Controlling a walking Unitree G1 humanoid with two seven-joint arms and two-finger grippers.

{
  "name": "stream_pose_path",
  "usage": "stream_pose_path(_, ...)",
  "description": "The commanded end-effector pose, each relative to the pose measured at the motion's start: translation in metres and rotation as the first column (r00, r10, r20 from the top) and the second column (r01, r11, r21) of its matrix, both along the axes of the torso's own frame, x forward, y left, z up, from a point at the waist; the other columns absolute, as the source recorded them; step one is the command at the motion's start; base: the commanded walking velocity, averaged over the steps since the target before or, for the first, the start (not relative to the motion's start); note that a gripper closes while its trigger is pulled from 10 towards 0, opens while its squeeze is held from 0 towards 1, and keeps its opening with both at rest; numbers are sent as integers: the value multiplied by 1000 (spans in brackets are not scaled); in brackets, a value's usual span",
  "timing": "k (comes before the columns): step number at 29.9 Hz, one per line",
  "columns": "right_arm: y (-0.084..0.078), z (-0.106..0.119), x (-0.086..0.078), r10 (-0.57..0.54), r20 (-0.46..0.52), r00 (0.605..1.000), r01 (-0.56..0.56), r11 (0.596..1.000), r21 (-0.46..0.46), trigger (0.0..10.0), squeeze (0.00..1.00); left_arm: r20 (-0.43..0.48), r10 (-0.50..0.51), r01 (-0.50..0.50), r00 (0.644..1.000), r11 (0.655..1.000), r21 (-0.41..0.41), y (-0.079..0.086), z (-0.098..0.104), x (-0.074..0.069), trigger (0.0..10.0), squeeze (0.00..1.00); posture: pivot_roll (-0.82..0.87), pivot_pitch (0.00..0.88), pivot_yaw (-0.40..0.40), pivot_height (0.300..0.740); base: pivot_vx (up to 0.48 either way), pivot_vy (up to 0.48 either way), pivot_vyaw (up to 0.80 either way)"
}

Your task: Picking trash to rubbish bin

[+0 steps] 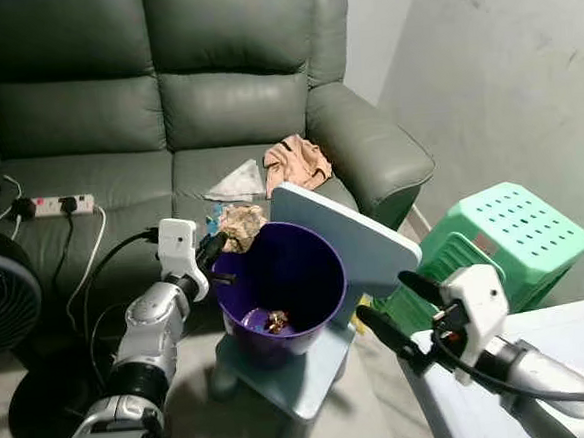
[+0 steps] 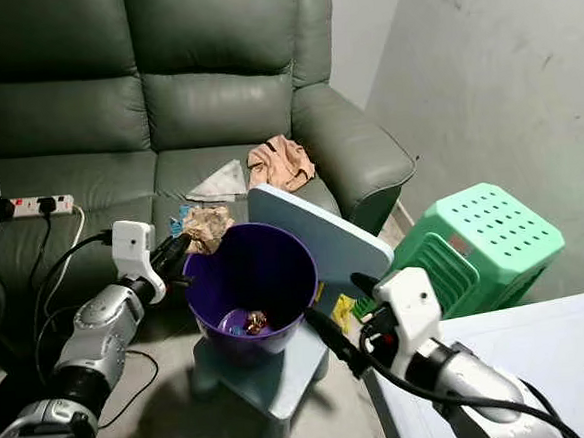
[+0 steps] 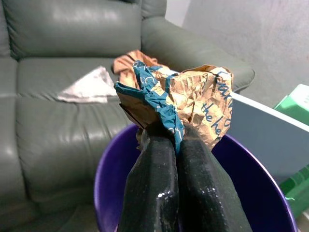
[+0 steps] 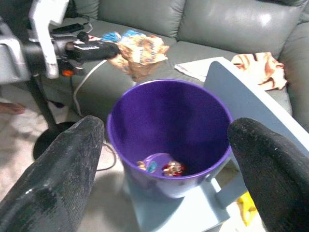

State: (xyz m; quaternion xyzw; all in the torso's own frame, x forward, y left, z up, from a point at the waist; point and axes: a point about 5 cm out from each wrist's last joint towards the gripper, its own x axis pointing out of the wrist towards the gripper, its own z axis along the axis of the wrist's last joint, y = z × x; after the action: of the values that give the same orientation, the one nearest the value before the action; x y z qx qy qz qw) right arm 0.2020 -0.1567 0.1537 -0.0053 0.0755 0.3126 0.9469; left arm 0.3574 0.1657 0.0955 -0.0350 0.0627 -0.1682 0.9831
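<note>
Green sofa [image 1: 163,98] backs the purple bin [image 1: 277,290], which holds small scraps [image 1: 276,321]. Left gripper [image 1: 219,246], fingers clamped on crumpled paper [image 1: 240,226], hovers at its rim; right gripper [image 1: 399,310] waits beside it, fingers spread.

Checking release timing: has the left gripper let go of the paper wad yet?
No, the left gripper's fingers are shut on the paper wad, held at the rim of the purple bin.

A green leather sofa [image 1: 163,98] stands against a pale wall [image 1: 502,74]. A power strip [image 1: 62,205] lies on its seat. A green stool [image 1: 494,240] stands beside it.
</note>
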Motion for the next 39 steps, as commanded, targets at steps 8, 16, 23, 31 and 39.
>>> stream_pose_path(8,-9,5,-15,-26,-39,999,24,999,-48,10000,0,-1,-28,28,1000,999,-21,-11,8,9,10000,0,-192,228,-177,740,0,0,0)
stream_pose_path(16,-8,9,-21,-32,-64,997,30,999,-42,10000,0,-34,-32,30,999,997,-70,-12,6,10,10000,0,-215,248,-178,740,0,0,0)
stream_pose_path(23,-6,10,-25,-35,-77,996,32,999,-36,10000,0,-37,-42,38,998,994,-99,-14,7,11,10000,1000,-222,250,-176,740,0,0,0)
stream_pose_path(31,-6,12,-25,-41,-82,996,39,999,-31,10000,0,-34,-51,47,998,993,-111,-14,10,13,10000,1000,-223,249,-172,740,0,0,0)
stream_pose_path(39,-4,11,-23,-45,-83,996,43,999,-22,10000,0,-28,-49,46,998,992,-116,-13,12,15,10000,1000,-214,241,-164,740,0,0,0)
